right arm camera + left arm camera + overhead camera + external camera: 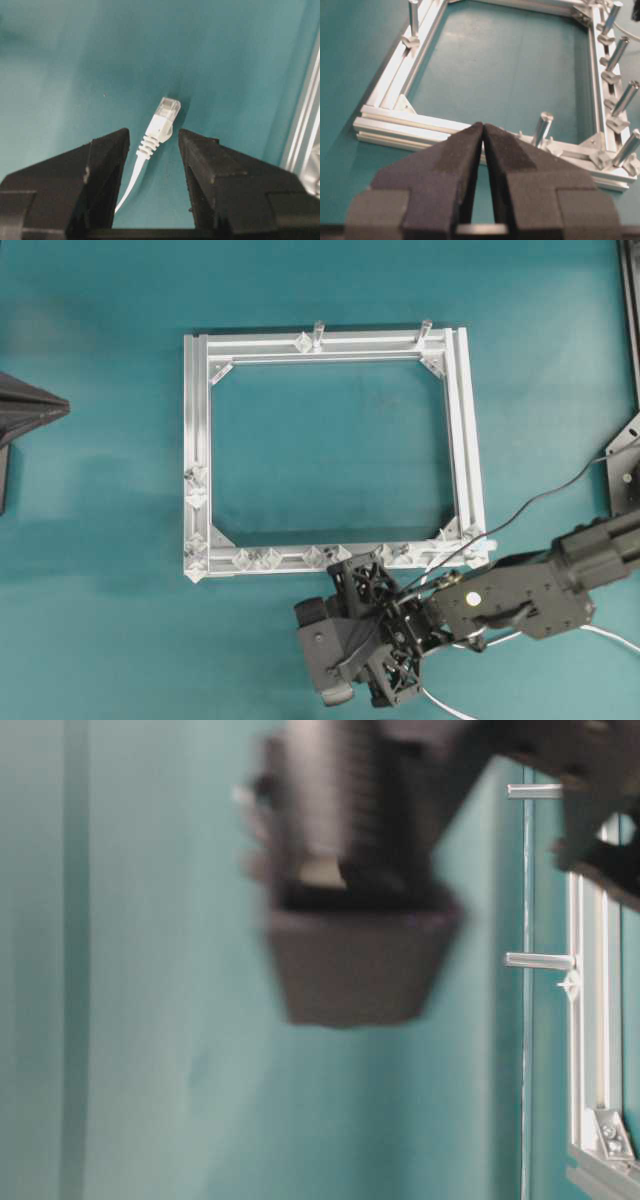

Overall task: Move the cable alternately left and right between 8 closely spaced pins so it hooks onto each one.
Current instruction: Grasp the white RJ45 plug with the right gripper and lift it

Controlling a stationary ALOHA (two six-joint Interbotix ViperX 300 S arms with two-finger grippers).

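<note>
While the right end effector stands with its jaws apart, the cable lies loose on the teal worktop between them, its clear-tipped plug touching neither pad. Just beside it, pins line the near rail of the frame. At the left edge, the left end effector has its pads together, empty. No writing is legible.

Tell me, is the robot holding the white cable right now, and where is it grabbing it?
No, nothing is held. The right gripper is open, with the cable lying loose between its fingers. The left gripper is shut on nothing.
</note>
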